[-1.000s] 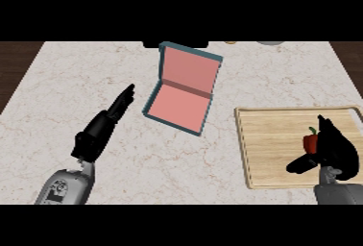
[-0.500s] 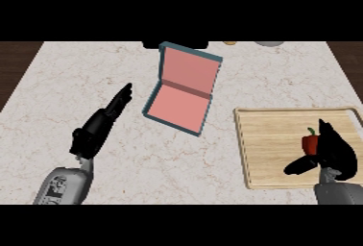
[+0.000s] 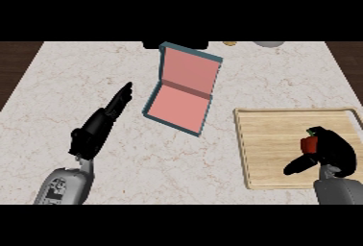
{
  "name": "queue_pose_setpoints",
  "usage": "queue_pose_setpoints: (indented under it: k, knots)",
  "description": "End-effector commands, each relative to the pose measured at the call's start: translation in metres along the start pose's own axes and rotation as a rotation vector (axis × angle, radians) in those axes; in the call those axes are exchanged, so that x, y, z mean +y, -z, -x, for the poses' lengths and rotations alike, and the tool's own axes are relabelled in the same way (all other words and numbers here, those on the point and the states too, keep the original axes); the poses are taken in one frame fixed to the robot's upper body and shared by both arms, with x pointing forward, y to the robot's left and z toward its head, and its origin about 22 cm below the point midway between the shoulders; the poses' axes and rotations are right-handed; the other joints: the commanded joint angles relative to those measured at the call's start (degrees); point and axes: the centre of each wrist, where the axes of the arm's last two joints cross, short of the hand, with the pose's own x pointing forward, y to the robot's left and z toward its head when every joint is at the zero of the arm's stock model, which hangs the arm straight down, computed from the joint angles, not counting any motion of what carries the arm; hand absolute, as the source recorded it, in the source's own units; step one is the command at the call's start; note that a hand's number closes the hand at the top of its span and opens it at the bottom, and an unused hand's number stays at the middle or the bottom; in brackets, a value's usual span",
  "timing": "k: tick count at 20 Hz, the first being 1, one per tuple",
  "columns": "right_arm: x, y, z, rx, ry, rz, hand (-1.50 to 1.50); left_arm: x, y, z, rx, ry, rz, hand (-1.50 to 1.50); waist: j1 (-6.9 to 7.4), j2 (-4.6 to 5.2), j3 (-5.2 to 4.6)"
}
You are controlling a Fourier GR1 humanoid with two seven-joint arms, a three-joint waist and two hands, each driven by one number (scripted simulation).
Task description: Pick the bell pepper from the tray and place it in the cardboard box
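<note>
R hand curls round red bell pepper over wooden tray; L hand, fingers straight, beside open cardboard box.

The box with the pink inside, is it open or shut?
Open. The cardboard box lies with its lid folded back, and its pink inside shows with nothing in it.

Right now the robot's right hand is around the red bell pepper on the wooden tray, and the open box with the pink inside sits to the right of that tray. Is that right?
Not quite. The head view shows the cardboard box to the left of the tray, not to its right. The rest holds: the right hand is curled around the red bell pepper on the wooden tray.
</note>
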Motion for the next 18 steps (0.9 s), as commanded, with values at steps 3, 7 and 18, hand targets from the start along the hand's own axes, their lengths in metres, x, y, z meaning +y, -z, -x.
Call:
queue_pose_setpoints:
  k: [3, 7, 18]
  knots:
    - [0.005, 0.021, 0.01, -0.014, -0.061, -0.003, 1.5, -0.005, -0.006, -0.017, -0.007, 0.001, 0.012, 0.0, 0.31, 0.54, 0.8]
    - [0.023, 0.011, 0.007, -0.053, -0.111, 0.074, 1.5, 0.009, 0.012, 0.012, -0.012, 0.011, -0.012, 0.0, -0.16, 0.71, 0.77]
    - [0.05, -0.176, -0.173, -0.642, -0.151, 0.215, 1.5, -0.029, 0.019, -0.012, -0.027, 0.004, 0.108, 0.0, 6.05, 1.0, 0.75]
